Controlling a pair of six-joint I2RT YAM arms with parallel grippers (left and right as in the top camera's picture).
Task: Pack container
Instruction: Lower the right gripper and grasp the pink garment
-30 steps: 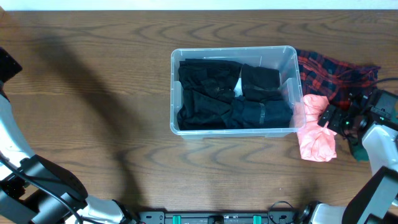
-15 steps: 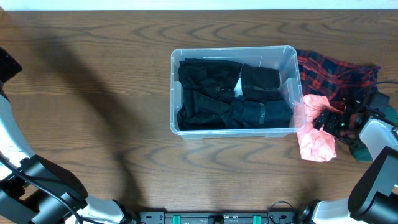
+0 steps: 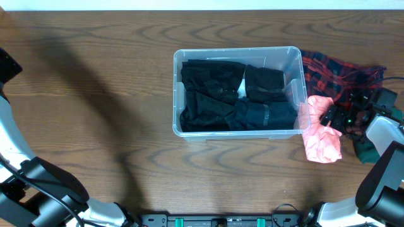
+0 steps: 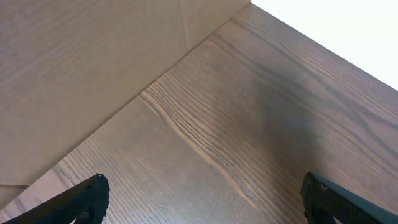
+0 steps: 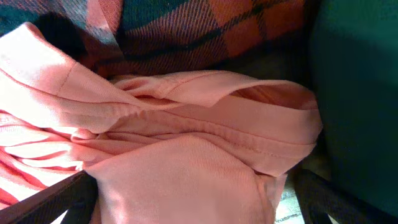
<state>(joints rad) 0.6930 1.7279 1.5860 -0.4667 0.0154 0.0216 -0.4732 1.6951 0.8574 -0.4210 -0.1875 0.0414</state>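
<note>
Container (image 3: 237, 133) contents dark, indistinct; L gripper (image 4: 211, 204) wide, R gripper (image 5: 199, 206) wide over pink cloth (image 5: 186, 155).

The table (image 3: 82, 157) is evenly lit from above, and a broad soft shadow is cast across its left half. Pale glare is seen on the container (image 3: 294, 94) wall. The left wrist view's upper right corner is blown out white. The pink cloth (image 5: 186, 162) is brightly lit, with deep shadow at its right.

table (image 3: 95, 88): dark wood, visible grain, matt. container (image 3: 178, 94): clear plastic, glossy. black cloth (image 3: 214, 101) inside the container: matt, soft. pink cloth (image 3: 320, 139) right of the container: smooth weave, stitched hem. plaid cloth (image 3: 334, 72) right of the container: coarser woven fabric.
</note>
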